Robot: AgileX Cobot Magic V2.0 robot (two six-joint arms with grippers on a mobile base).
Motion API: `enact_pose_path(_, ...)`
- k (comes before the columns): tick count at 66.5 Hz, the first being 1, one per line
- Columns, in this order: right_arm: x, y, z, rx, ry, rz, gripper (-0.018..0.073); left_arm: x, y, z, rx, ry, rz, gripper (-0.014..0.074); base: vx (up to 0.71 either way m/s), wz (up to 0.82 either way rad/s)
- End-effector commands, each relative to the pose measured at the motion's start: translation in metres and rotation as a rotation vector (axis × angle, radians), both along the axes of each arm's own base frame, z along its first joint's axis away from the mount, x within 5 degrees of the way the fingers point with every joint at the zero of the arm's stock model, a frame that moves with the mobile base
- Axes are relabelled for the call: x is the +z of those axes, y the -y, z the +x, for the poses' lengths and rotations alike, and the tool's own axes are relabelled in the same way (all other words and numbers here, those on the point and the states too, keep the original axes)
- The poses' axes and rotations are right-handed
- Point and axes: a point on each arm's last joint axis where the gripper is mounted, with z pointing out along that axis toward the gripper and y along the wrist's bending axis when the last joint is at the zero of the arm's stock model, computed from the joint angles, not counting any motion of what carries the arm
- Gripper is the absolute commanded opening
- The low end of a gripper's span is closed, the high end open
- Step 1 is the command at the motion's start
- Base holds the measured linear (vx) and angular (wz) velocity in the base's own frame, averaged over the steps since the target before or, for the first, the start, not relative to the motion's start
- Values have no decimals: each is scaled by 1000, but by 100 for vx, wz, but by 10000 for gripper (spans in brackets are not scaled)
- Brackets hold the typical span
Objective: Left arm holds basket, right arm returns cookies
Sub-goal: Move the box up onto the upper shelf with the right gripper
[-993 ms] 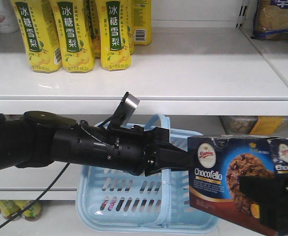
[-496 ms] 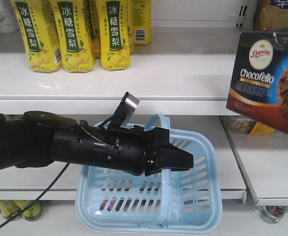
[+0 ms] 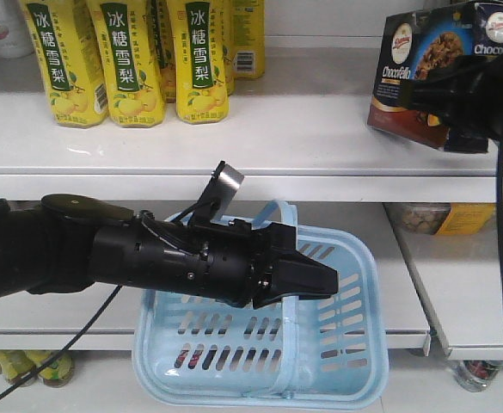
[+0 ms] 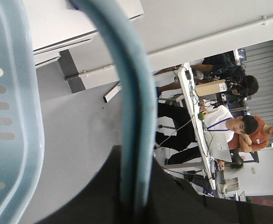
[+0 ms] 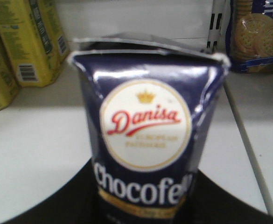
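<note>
Cookies (image 3: 406,77), a dark navy box with a round white logo, sit clamped in the right gripper (image 3: 457,103) at the top right, tilted and held above the white upper shelf (image 3: 320,129), well right of the yellow bottles (image 3: 131,60). The wrist view shows the box (image 5: 148,135) filling the space between the jaws, which press its lower part. The left gripper (image 3: 298,275) is closed around a handle (image 4: 136,116) of the light blue basket (image 3: 337,361), which hangs below it.
</note>
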Motion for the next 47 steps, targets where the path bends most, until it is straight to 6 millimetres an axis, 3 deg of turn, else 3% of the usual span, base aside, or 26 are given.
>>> enact_pose_path(1, 18, 10, 17, -35, 91, 28, 167, 27, -3, 6, 84, 8, -106, -3, 0, 0)
enact_pose_path(13, 6, 26, 42, -65, 77, 34, 167, 27, -3, 6, 84, 8, -106, -3, 0, 0)
enact_pose_path(37, -19, 15, 70, 8, 47, -16, 180, 27, -3, 6, 84, 8, -106, -3, 0, 0)
enact_pose_path(47, -24, 13, 74, 15, 42, -15, 231, 27, -3, 6, 84, 8, -106, -3, 0, 0)
